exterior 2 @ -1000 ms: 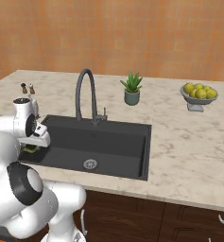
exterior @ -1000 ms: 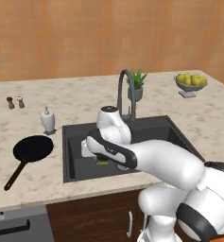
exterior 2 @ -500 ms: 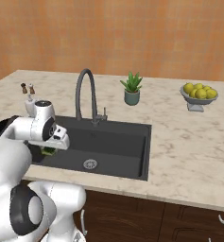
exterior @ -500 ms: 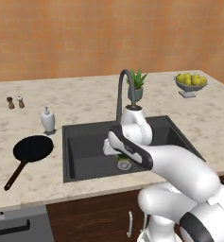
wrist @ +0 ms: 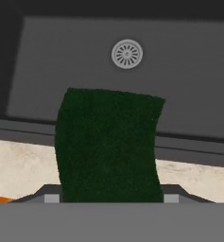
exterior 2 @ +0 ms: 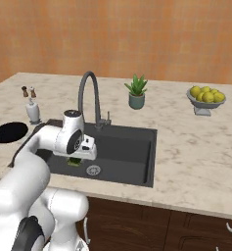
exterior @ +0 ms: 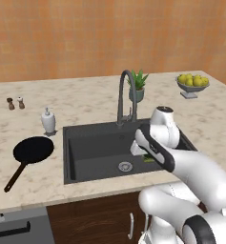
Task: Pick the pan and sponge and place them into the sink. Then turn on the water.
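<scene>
The tool holds the sponge between its two fingers. In the hand view the green sponge sticks out from the tool, with the dark floor of the sink and its round drain past it. In the right base view the tool hangs over the sink, near the front rim, and a bit of green sponge peeks out under it. The sponge is not lying on the sink floor yet, so it looks like it is about to be let go.

The pan sits on the bench to the left of the sink, near the bench's front edge. Its handle points to the front left. So the pan is yet to be moved, and the faucet at the back rim of the sink is yet to be turned on.

The sink has lots of open room for the sponge and the pan. A white soap bottle stands just behind the pan, so the arm should take care there. The faucet rises high at the back, so the arm should stay in front of it.
</scene>
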